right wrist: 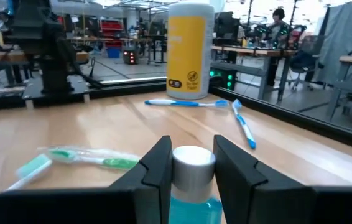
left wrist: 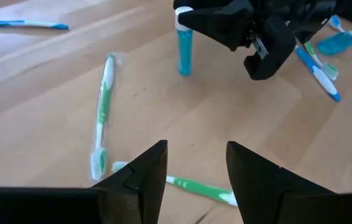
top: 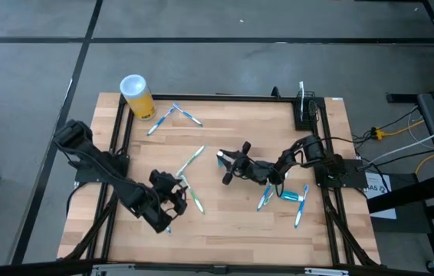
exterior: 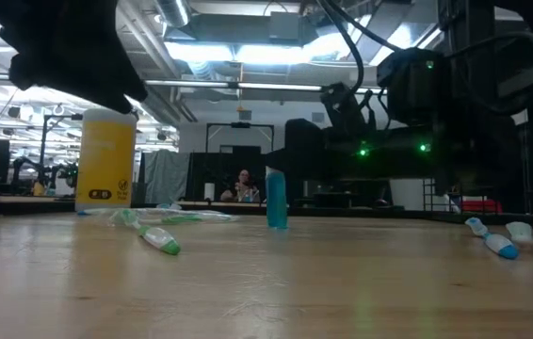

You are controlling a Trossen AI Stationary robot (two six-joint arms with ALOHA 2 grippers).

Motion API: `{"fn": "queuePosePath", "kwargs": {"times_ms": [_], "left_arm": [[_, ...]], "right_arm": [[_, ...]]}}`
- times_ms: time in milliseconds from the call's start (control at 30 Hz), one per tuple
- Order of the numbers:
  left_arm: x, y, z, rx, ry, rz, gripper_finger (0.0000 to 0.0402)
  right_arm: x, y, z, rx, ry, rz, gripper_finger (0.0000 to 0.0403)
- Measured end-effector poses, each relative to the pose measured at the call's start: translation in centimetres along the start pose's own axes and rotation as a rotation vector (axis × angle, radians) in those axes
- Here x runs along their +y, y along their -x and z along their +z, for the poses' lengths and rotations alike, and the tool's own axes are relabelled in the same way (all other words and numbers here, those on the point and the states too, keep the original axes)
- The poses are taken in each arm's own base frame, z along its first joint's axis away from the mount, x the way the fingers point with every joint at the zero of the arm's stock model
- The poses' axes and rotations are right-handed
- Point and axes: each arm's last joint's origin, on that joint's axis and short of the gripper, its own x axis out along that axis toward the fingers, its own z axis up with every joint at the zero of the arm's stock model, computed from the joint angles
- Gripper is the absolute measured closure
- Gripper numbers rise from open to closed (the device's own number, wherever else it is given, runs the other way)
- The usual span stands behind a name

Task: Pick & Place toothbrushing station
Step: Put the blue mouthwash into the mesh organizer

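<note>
Worktop (top: 240,230): bare wood, toothbrushes (left wrist: 101,112) scattered about.
Yellow cup (top: 136,96): white lid, far left corner.
Toothbrushing station (top: 305,113): small black holder at the far right corner, its long axis seemingly along the worktop's right edge; it lies behind the right arm and well apart from the left, so the right arm is nearer.
Right end effector (top: 223,162): mid-worktop, clamped on a blue bottle (right wrist: 191,168) with a white cap, upright.
Left end effector (left wrist: 194,168): fingers parted, empty, over green toothbrushes.
</note>
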Motion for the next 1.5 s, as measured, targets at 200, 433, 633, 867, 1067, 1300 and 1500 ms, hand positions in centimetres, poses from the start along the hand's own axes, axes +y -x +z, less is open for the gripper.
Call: {"fn": "queuePosePath", "kwargs": {"times_ms": [200,433,633,867,1067,1300,1500], "left_arm": [[-0.3,0.0,-0.8,0.004,0.014,-0.007,0.024],[-0.3,0.0,-0.8,0.004,0.018,-0.011,0.0244],[-0.5,0.3,-1.0,0.0,0.026,-0.03,0.0245],[-0.6,0.6,-1.2,0.0,0.035,-0.041,0.0246],[-0.6,0.6,-1.2,0.0,0.046,-0.043,0.0249],[-0.8,0.7,-1.2,-0.008,0.067,-0.062,0.0249],[-0.9,1.0,-1.4,-0.014,0.065,-0.077,0.0252]], "right_arm": [[0.1,0.6,-0.2,0.01,-0.014,-0.003,0.0312],[0.6,1.8,-0.4,0.025,-0.061,-0.02,0.0312],[1.2,2.5,-0.7,0.044,-0.092,-0.058,0.0284],[2.5,3.8,-1.2,0.076,-0.1,-0.032,0.0313],[3.5,4.9,-1.1,0.067,-0.124,-0.069,0.0294],[4.5,5.1,1.9,-0.003,-0.108,-0.063,0.0315],[4.1,4.5,5.0,-0.064,-0.052,-0.071,0.0311]]}}
